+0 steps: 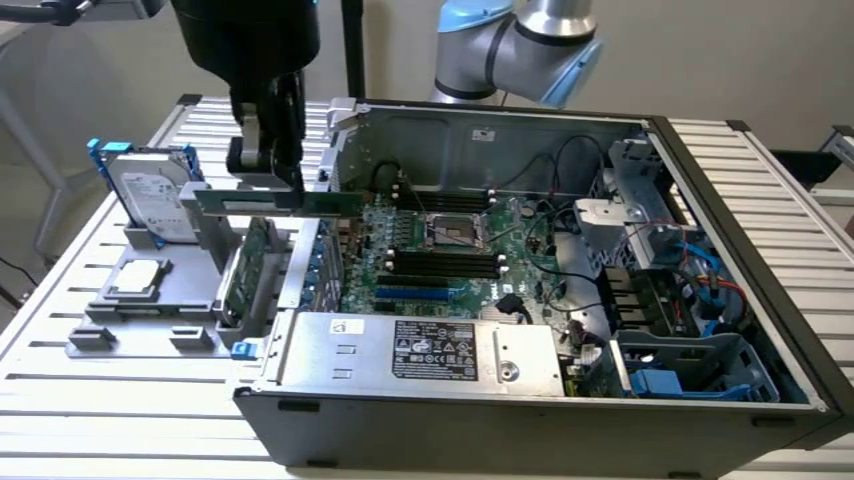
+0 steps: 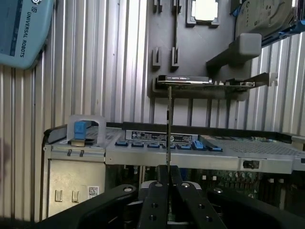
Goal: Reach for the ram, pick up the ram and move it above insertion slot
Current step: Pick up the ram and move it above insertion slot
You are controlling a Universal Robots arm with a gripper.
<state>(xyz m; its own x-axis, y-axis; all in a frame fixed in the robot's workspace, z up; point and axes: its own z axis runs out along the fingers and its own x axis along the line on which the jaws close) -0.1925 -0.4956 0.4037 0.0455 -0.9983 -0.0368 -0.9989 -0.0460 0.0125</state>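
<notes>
My hand (image 1: 274, 180) pinches the ram (image 1: 274, 205) edge-on above the case's edge (thin grip); any tilt could snag the case wall (image 1: 340, 135).

Pale slatted metal table (image 1: 94, 400), ribs running across its top. Resting on it: an open grey computer case (image 1: 534, 420), taking up most of the exterior view's right, and beside it, toward that view's left, a grey holder tray (image 1: 134, 335) with a hard drive (image 1: 150, 200) standing upright and a processor chip (image 1: 138, 278) lying flat.
</notes>
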